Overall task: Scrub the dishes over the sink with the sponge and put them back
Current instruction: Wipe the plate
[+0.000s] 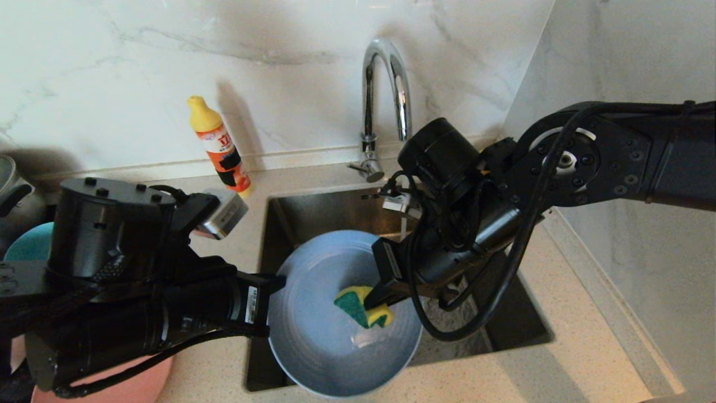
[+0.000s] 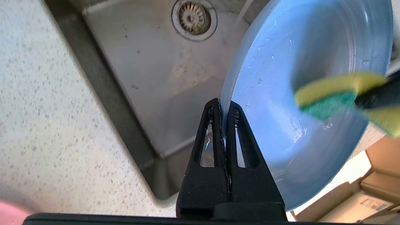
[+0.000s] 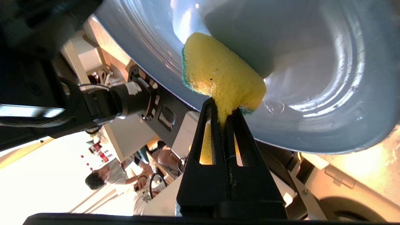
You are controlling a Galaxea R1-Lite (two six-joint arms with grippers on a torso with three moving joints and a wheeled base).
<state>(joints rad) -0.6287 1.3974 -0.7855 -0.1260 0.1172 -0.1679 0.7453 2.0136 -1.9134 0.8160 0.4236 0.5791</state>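
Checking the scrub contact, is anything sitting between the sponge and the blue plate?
Nothing visible. The right gripper is shut on the sponge, which presses straight against the blue plate; the left gripper pinches its rim over the sink.

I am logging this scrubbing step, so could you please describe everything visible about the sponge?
The sponge is small yellow foam with a green scouring face, squeezed and folded where the right gripper is shut on it. It presses against the wet inner face of the blue plate, which the left gripper holds by its rim, tilted over the sink.
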